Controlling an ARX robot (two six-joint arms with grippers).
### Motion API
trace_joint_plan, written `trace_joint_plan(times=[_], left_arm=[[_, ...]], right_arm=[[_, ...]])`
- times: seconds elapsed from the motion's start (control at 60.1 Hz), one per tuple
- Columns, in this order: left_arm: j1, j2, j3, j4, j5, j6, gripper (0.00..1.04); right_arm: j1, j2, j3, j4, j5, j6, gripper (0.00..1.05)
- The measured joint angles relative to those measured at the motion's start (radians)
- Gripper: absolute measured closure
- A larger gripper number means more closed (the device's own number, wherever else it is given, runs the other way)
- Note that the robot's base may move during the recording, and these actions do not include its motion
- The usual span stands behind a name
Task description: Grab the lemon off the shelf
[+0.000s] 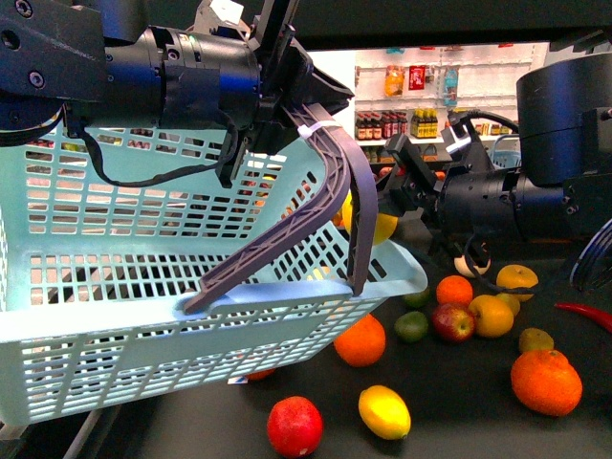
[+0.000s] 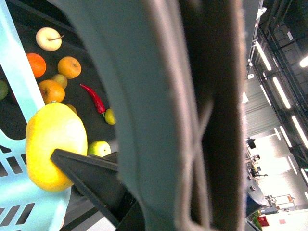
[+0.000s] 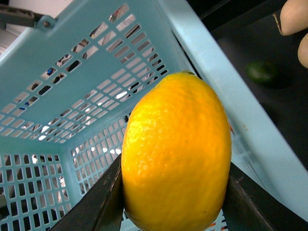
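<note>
So here's where we're at: the lemon (image 1: 384, 228) is off the shelf (image 1: 459, 406) and up in the air, pinched across its middle by the right fingers (image 3: 103, 204), one black finger on each side. They're closed firmly on it, and you can see that best from the right wrist camera.

Edge-wise it's tight. The lemon hangs right at the corner of the light blue basket (image 1: 143, 287), just over the rim (image 1: 406, 273). From the right wrist, part of it is over the slotted inside and part is over the rim, with the dark shelf beyond it. In the front view the grey handle (image 1: 330, 182) drops down just beside the lemon and overlaps its edge, so there's hardly any room on that side.

The left fingers (image 1: 311, 91) are closed on the top of that handle, and the basket hangs from them tilted, with its corner dipping toward the fruit.

Below the basket, the shelf is pretty crowded. There's an orange (image 1: 360, 340) and a lime (image 1: 411, 327) close under the rim, and a red apple (image 1: 295, 426) and another yellow fruit (image 1: 384, 411) nearer to us. A red chili (image 1: 583, 314) sits way out at the right edge. The most open dark patch is between the yellow fruit and the big orange fruit (image 1: 546, 382).
</note>
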Motion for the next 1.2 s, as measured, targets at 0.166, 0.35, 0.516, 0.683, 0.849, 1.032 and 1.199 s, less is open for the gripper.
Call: trace_joint_plan(times=[0.166, 0.35, 0.516, 0.683, 0.849, 1.032, 1.199], left_arm=[[0.0, 0.0, 0.0, 0.0, 0.0, 0.0, 0.99], [0.0, 0.0, 0.0, 0.0, 0.0, 0.001, 0.99], [0.0, 0.0, 0.0, 0.0, 0.001, -0.001, 0.99], [0.0, 0.0, 0.0, 0.0, -0.001, 0.0, 0.99], [0.0, 0.0, 0.0, 0.0, 0.0, 0.0, 0.99], [0.0, 0.0, 0.0, 0.0, 0.0, -0.001, 0.99], [0.0, 0.0, 0.0, 0.0, 0.0, -0.001, 0.99]], right_arm=[[0.025, 0.0, -0.014, -0.002, 0.008, -0.063, 0.46], [0.022, 0.0, -0.017, 0.046, 0.024, -0.08, 0.16], [-0.018, 0.002, -0.014, 0.114, 0.038, -0.027, 0.08], [-0.1, 0.057, 0.057, 0.077, 0.175, -0.06, 0.07], [-0.166, 0.19, 0.13, 0.022, 0.34, -0.217, 0.07], [-0.186, 0.398, 0.187, -0.056, 0.428, -0.436, 0.07], [-0.154, 0.514, 0.187, -0.068, 0.422, -0.557, 0.07]])
